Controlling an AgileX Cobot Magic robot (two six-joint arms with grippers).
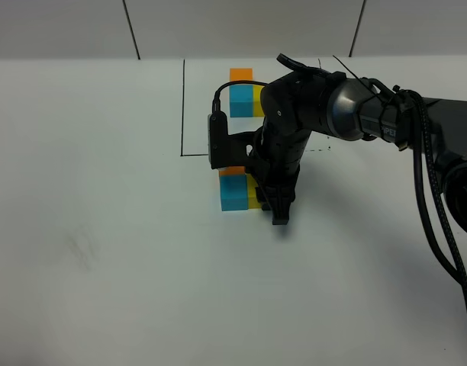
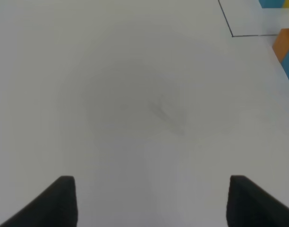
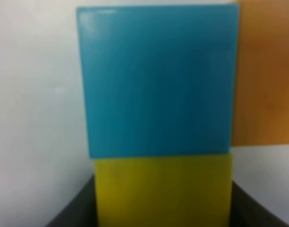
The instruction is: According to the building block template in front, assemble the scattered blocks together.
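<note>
The building block template (image 1: 242, 100), an L of orange, blue and yellow cubes, lies inside a drawn black rectangle (image 1: 183, 107). Just in front of that frame lie the scattered blocks: orange (image 1: 232, 171) behind blue (image 1: 233, 195), and yellow (image 1: 252, 195) to the right of blue, all touching. My right gripper (image 1: 281, 213) points down at the table, shut, against the yellow block's right side. Its wrist view shows blue (image 3: 158, 80), yellow (image 3: 163, 189) and orange (image 3: 265, 71) close up, with dark fingers (image 3: 71, 213) behind yellow. My left gripper (image 2: 154, 203) is open over bare table.
The right arm (image 1: 355, 110) reaches in from the right and covers part of the frame. In the left wrist view the frame's corner (image 2: 233, 35) and the orange block (image 2: 285, 45) show at the picture's edge. The white table (image 1: 104, 252) is bare elsewhere.
</note>
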